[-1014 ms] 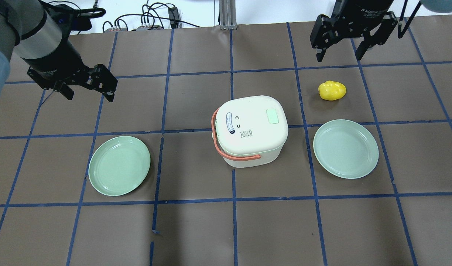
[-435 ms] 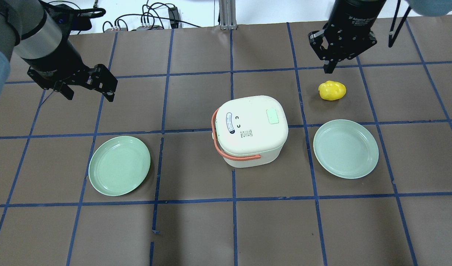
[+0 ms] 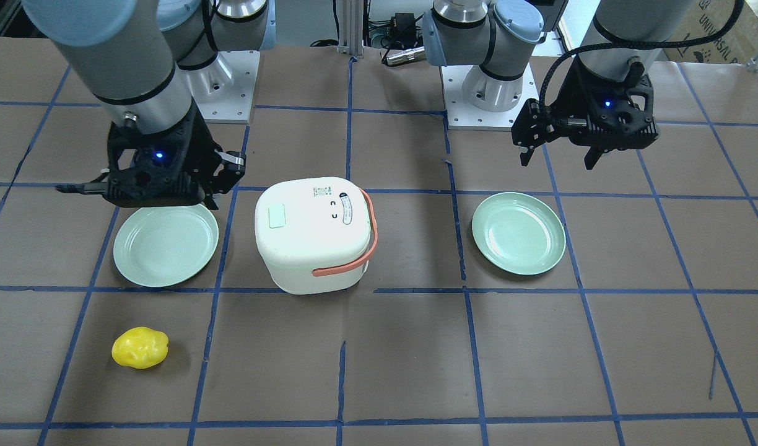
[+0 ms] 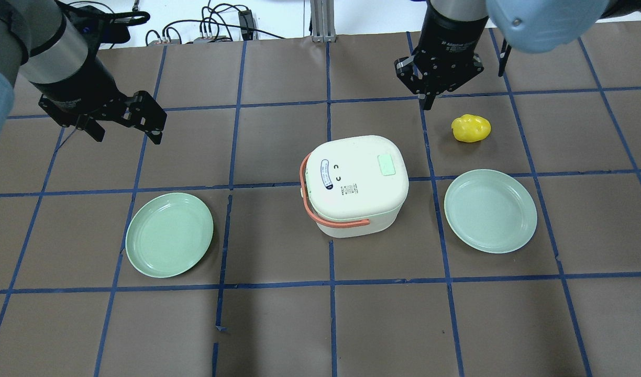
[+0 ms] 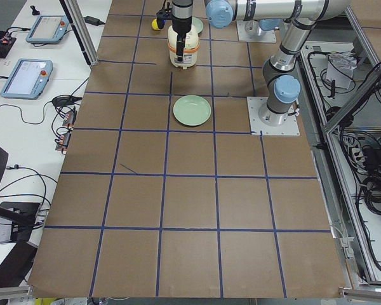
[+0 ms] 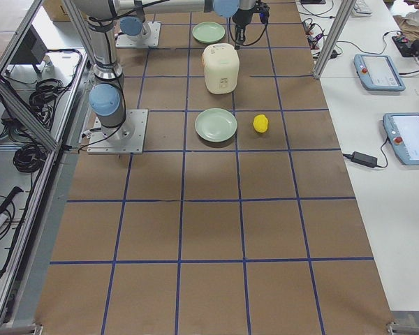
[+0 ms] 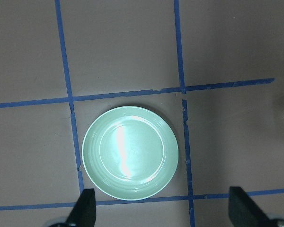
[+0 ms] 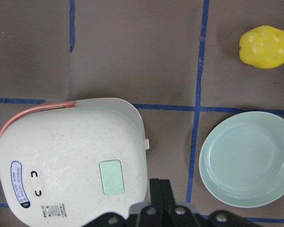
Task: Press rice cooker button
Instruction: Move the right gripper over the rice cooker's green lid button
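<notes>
Rice cooker (image 4: 352, 183), cream with a coral handle (image 4: 341, 224) and a pale green lid button (image 8: 112, 177), sits on the desk (image 4: 278, 324) below and just left of the right jaws, which are pressed together. A plate (image 8: 248, 158) lies to their right. The left jaws gape wide over another plate (image 7: 130, 152), well apart from the cooker.

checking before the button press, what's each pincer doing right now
Left pincer: open, empty.
Right pincer: closed, holding nothing.
</notes>
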Available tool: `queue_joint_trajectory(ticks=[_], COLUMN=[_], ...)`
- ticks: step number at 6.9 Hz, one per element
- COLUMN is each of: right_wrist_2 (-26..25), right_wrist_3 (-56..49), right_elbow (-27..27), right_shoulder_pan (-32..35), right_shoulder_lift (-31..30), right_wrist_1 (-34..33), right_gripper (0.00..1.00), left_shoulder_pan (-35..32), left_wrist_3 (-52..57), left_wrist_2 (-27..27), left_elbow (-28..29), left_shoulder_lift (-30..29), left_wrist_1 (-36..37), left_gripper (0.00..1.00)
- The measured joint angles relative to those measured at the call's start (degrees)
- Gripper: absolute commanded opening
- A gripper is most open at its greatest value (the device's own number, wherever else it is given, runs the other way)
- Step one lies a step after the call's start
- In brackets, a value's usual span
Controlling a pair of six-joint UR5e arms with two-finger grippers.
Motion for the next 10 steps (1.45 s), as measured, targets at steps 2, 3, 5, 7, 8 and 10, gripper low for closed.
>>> queue_joint_trajectory(ticks=[2,3,5,7,8,10], right_wrist_2=[-0.91,-1.24,-0.96,-0.80,-0.76,-0.71], right_wrist_3=[0.73,1.09,2.42,3.01,3.32,3.97], right_elbow=[4.04,5.94,8.11,9.95,10.84,11.71], right_shoulder_pan=[2.68,3.40,3.86,4.04,4.07,4.14], right_shoulder_lift=[0.34,0.49,0.65,0.65,0.56,0.57], right_wrist_1=[-4.22,-6.86,-9.88,-11.88,-12.71,-13.65], right_gripper=[0.03,0.03,0.03,0.03,0.03,0.03], left_shoulder_pan=[0.00,0.00,0.00,0.00,0.00,0.00], left_wrist_3=[0.00,0.00,0.00,0.00,0.00,0.00], left_wrist_2=[0.00,0.00,0.00,0.00,0.00,0.00], left_elbow=[0.00,0.00,0.00,0.00,0.00,0.00], left_shoulder_lift=[0.00,0.00,0.00,0.00,0.00,0.00], left_wrist_1=[0.00,0.00,0.00,0.00,0.00,0.00], left_gripper=[1.00,1.00,1.00,1.00,1.00,1.00])
